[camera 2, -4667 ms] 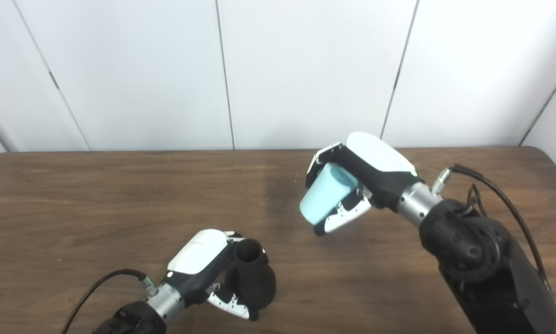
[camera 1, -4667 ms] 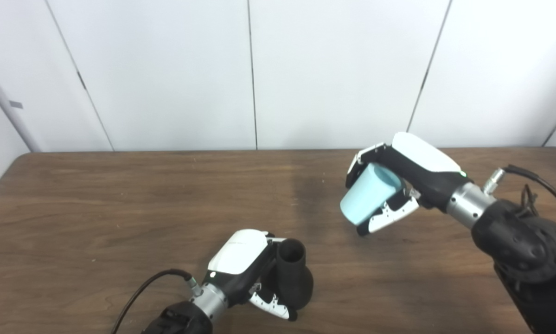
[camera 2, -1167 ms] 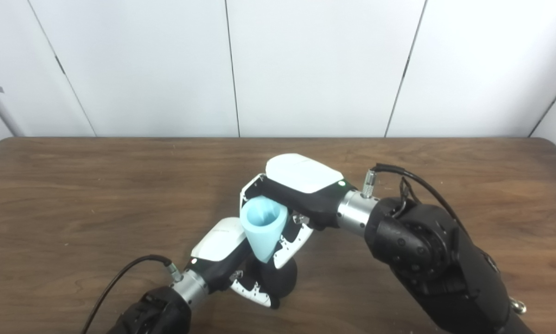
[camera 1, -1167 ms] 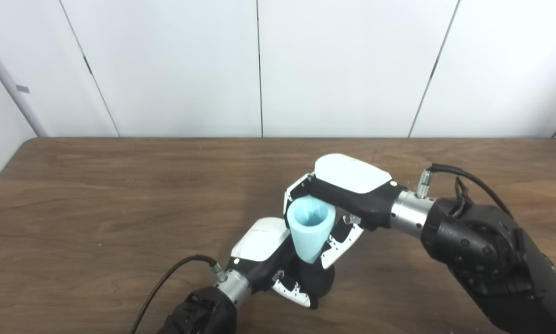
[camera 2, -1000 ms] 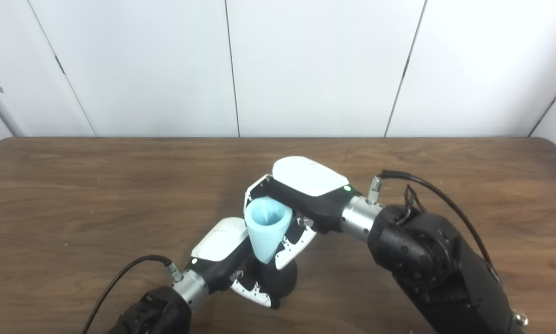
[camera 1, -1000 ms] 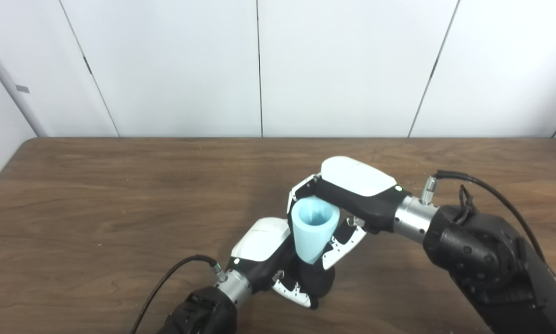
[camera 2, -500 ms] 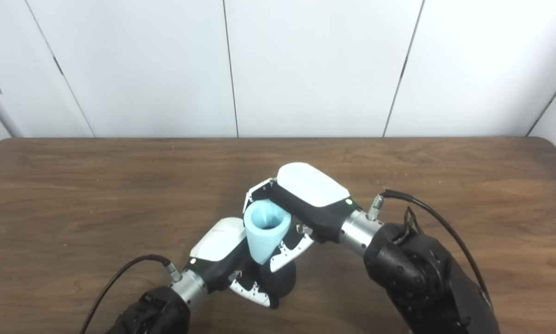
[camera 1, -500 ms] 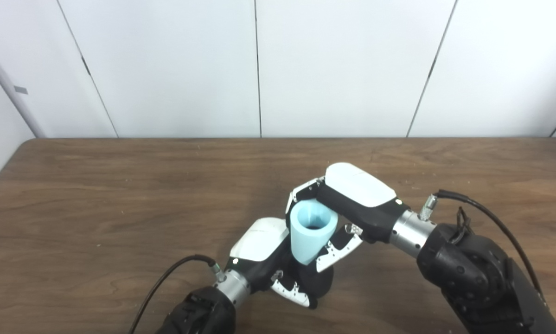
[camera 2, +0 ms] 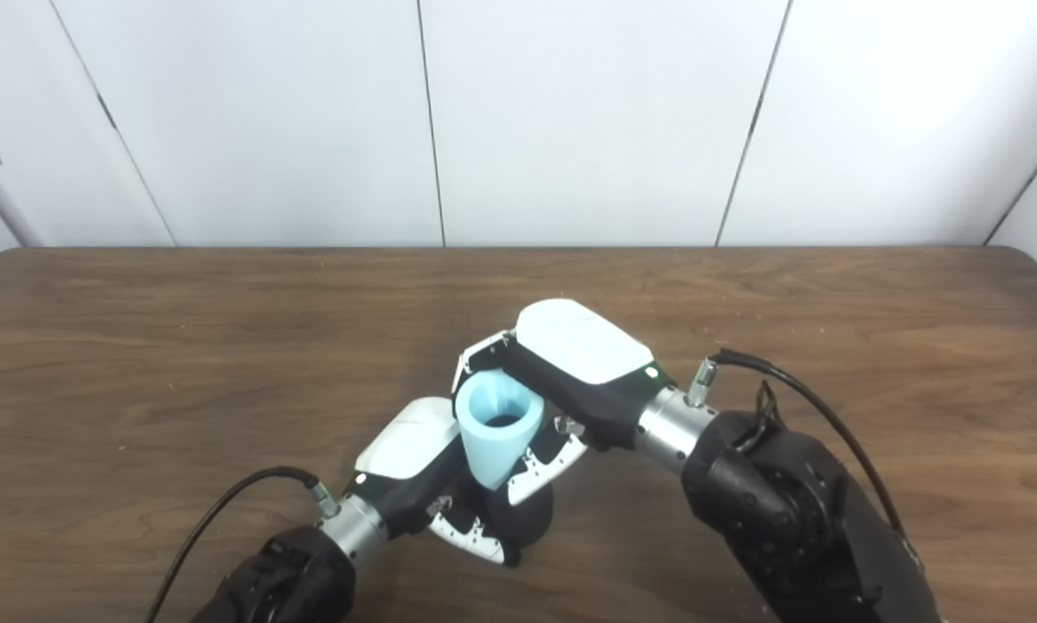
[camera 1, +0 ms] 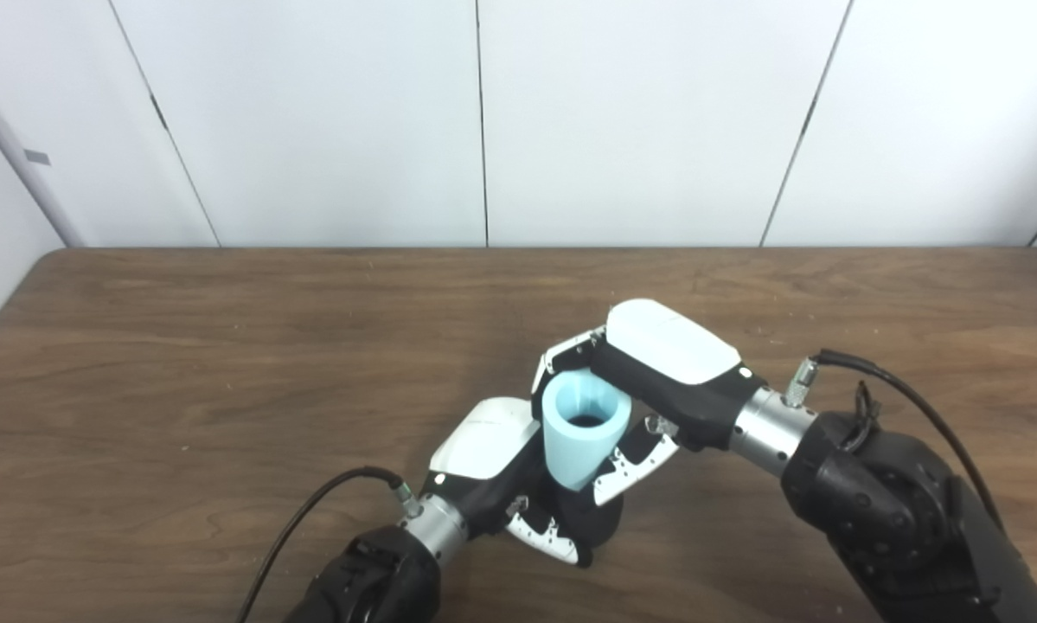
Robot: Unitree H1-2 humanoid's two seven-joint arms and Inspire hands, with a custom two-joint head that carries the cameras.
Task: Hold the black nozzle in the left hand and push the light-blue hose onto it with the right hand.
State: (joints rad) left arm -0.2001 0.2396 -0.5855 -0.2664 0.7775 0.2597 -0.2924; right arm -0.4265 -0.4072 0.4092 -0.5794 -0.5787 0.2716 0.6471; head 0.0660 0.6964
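My left hand (camera 1: 492,472) is shut on the black nozzle (camera 1: 600,523), which stands upright near the table's front middle; only its bulbous lower body shows. My right hand (camera 1: 648,381) is shut on the light-blue hose (camera 1: 580,428), a short tapered tube with its wide end up. The hose stands upright directly over the nozzle, its narrow lower end down at the nozzle's neck. Black shows through the hose's opening (camera 2: 505,421). The neck itself is hidden by the hose and fingers.
The brown wooden table (camera 1: 181,372) stretches to the left, right and back of the hands. White wall panels (camera 1: 483,121) stand behind its far edge. Black cables (camera 1: 310,510) run from both wrists.
The right hand came from the back right with the hose, turned it upright and lowered it onto the nozzle; in the last second it sank slightly. The left hand moved slightly right with the nozzle, then held still.
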